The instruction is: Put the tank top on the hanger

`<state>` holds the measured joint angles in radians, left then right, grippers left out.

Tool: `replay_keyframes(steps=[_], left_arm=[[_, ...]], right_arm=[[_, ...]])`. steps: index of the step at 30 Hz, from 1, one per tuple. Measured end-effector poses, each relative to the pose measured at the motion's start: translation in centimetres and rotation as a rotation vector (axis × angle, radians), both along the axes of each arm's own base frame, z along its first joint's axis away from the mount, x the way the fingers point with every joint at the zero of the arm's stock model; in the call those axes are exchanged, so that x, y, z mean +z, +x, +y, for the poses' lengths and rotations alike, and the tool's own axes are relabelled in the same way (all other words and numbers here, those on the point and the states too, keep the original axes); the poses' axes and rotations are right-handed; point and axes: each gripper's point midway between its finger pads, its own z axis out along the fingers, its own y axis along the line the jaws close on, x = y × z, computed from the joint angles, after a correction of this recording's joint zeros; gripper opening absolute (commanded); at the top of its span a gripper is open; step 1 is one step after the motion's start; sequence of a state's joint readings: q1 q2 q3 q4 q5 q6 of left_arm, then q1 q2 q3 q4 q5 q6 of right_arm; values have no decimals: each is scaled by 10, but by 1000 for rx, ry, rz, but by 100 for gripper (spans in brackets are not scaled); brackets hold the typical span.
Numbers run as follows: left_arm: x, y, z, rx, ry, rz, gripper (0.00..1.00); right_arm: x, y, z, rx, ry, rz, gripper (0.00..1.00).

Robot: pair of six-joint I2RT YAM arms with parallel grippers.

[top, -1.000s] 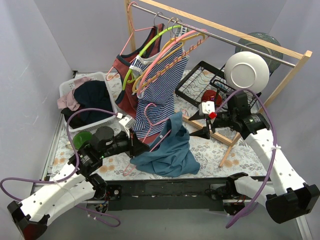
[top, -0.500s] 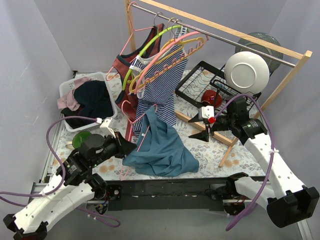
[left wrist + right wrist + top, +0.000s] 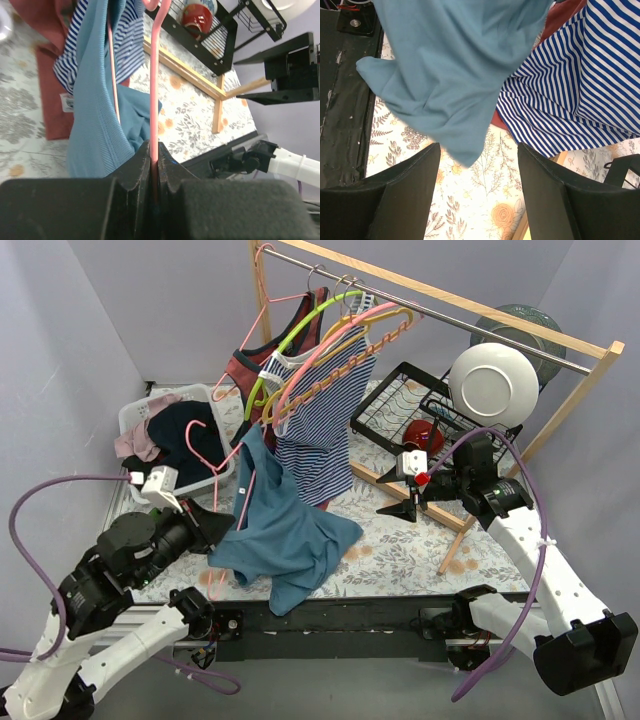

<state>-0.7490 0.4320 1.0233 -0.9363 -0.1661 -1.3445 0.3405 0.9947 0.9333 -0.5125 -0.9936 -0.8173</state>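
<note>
The teal-blue tank top (image 3: 282, 535) hangs on a light-pink hanger (image 3: 214, 462), lifted off the floral table at the left front. My left gripper (image 3: 205, 530) is shut on the hanger's thin bar (image 3: 154, 75); the teal fabric (image 3: 95, 115) drapes to the left of the bar. In the right wrist view the tank top (image 3: 455, 60) fills the upper left. My right gripper (image 3: 392, 506) is open and empty, held over the table right of the top, not touching it.
A wooden rack (image 3: 440, 302) carries lime-green (image 3: 290, 340), yellow-orange and pink hangers, the striped top (image 3: 322, 420) and the brick-red top (image 3: 255, 370). A white laundry basket (image 3: 135, 417) stands at left. A black dish rack (image 3: 400, 405) with a white plate (image 3: 492, 385) and red bowl stands at right.
My left arm has pulled back and left, lifting the hanger with the tank top up off the table. My right arm has stayed about where it was.
</note>
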Motion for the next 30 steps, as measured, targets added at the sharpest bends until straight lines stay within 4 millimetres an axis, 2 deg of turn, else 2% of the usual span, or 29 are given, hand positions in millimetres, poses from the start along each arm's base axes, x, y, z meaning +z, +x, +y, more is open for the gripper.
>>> replay_keyframes(steps=[9, 12, 15, 23, 27, 30], left_arm=[[68, 5, 19, 28, 112, -101, 0], [73, 7, 19, 15, 160, -119, 0], [70, 12, 18, 1, 219, -122, 0], [61, 38, 20, 27, 406, -135, 0], [71, 46, 26, 55, 457, -183, 0], [91, 50, 32, 78, 480, -230, 0]], right_arm=[[-1, 2, -1, -10, -6, -1, 72], [-1, 3, -1, -14, -6, -6, 72], [0, 4, -2, -19, -7, -9, 72], [0, 6, -2, -26, -8, -15, 72], [-4, 5, -3, -26, -10, -9, 72], [-4, 5, -3, -26, -9, -9, 72]])
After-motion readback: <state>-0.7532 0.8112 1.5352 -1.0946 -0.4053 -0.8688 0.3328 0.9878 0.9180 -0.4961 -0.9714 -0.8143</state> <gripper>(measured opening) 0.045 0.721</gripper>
